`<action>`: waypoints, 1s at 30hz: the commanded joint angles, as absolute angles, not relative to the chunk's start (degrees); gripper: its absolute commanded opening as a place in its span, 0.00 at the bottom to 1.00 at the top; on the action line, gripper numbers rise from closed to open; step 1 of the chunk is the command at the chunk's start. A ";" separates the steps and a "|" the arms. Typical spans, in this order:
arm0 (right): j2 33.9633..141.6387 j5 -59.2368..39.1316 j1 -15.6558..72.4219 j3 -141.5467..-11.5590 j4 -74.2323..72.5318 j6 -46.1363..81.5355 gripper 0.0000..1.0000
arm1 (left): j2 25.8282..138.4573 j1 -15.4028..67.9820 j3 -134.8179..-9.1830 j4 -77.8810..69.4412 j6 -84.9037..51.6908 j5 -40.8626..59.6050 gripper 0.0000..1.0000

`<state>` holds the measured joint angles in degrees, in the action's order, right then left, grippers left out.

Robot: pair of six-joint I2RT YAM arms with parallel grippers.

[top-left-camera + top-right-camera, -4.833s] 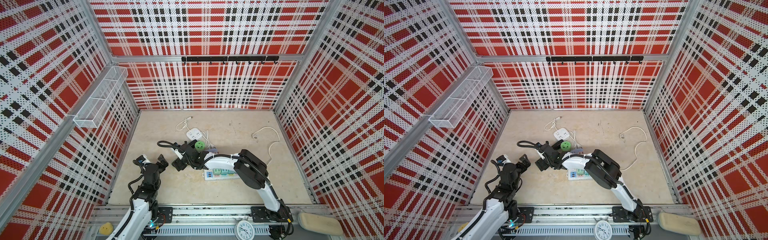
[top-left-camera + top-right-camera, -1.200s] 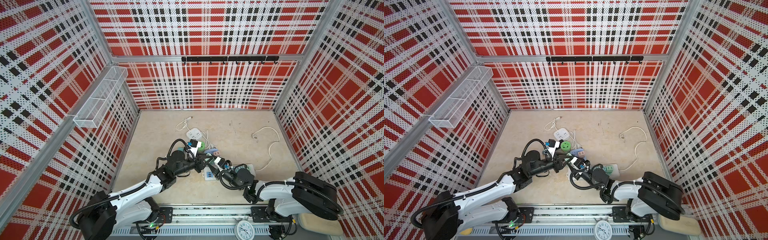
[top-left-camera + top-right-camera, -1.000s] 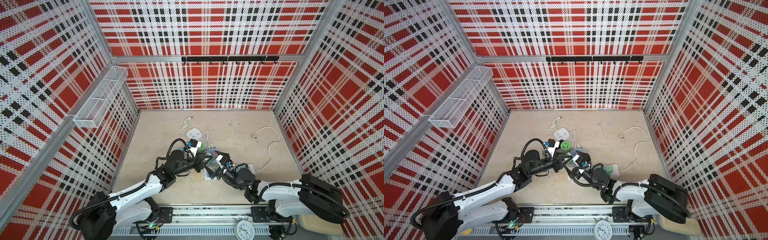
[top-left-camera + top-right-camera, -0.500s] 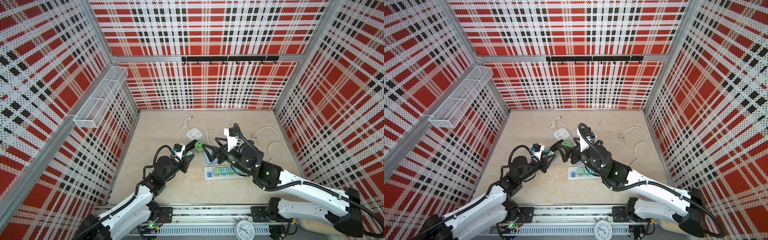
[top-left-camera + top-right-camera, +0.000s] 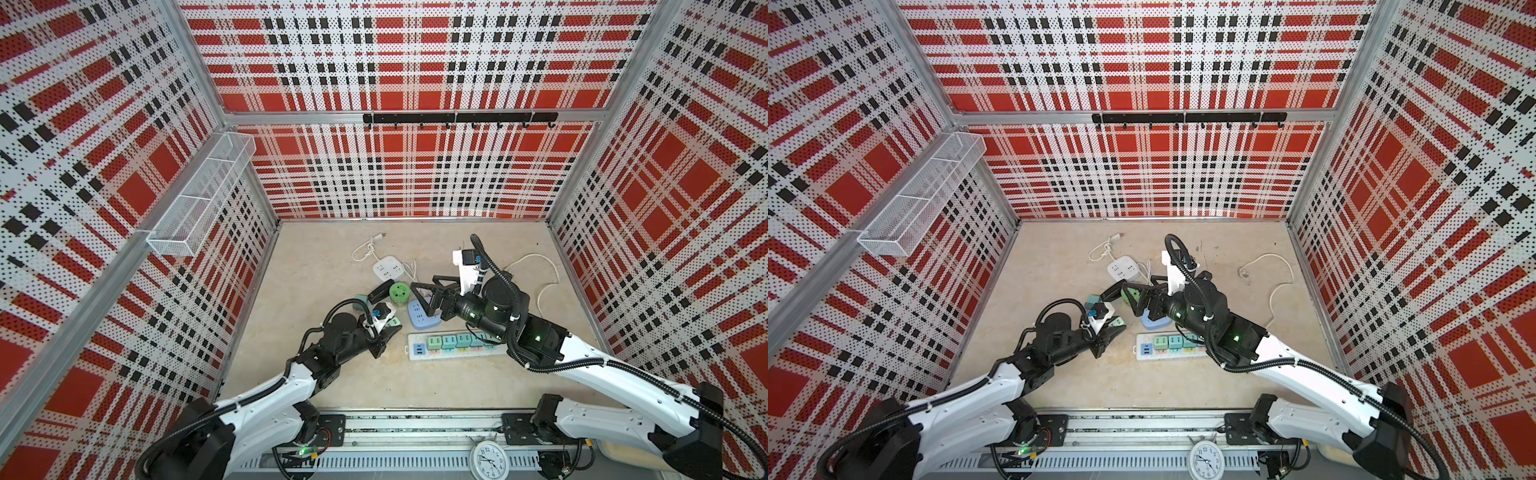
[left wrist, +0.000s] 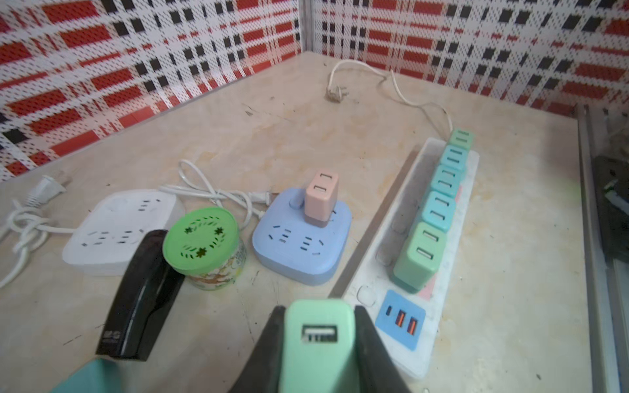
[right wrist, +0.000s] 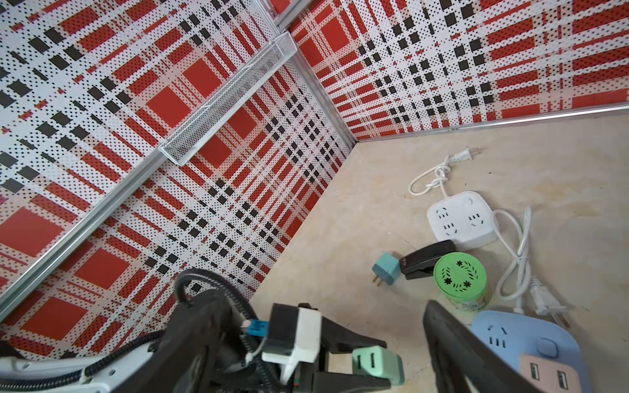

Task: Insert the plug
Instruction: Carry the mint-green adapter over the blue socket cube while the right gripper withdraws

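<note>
Near the middle of the counter (image 5: 332, 249), the left gripper (image 5: 390, 328) has its jaws pressed onto the plug (image 6: 318, 343), one black jaw flat against each flank, so that the plug fills the gap between them. The plug is a mint-green block with rounded corners. The face turned toward the left wrist camera carries a USB port, and its prongs are hidden. It sits in the grip just beside the end of the power strip (image 6: 452, 272) that bears a blue USB panel (image 6: 400, 318), close to the strip but apart from it. Five green and teal plugs (image 6: 442, 207) stand in a row along the strip. The right gripper (image 5: 422, 301) hangs over the blue square socket (image 6: 299, 251) with its jaws spread wide and closed on nothing; neither jaw tip touches the socket. A pink plug (image 6: 321, 197) stands upright in that socket. Beside the socket sit a green-lidded can (image 6: 200, 238), a black stapler (image 6: 143, 292) and a white square socket (image 6: 119, 228). A loose teal plug (image 7: 384, 272) lies on the counter near the stapler.
</note>
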<state>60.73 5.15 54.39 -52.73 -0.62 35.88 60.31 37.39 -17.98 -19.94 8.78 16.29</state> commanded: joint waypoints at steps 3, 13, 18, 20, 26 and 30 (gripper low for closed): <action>62.21 5.45 54.39 -54.04 -3.83 35.79 0.94 | 69.97 40.12 -24.04 -23.49 14.25 20.89 0.00; 60.72 10.00 54.02 -54.21 -1.02 34.28 0.97 | 84.25 41.82 -30.90 -30.25 13.28 23.59 0.00; 57.26 12.41 53.33 -51.52 -0.62 34.63 1.00 | 88.09 41.77 -31.89 -34.63 12.13 22.56 0.00; 56.31 14.47 53.17 -50.99 0.65 33.75 1.00 | 88.93 41.71 -32.30 -35.41 11.91 21.73 0.00; 50.33 18.43 49.07 -44.29 1.12 33.19 1.00 | 89.24 40.79 -32.39 -35.42 11.98 20.77 0.00; 46.35 18.35 45.44 -39.25 0.22 33.74 1.00 | 89.17 39.61 -32.15 -35.54 12.34 19.55 0.00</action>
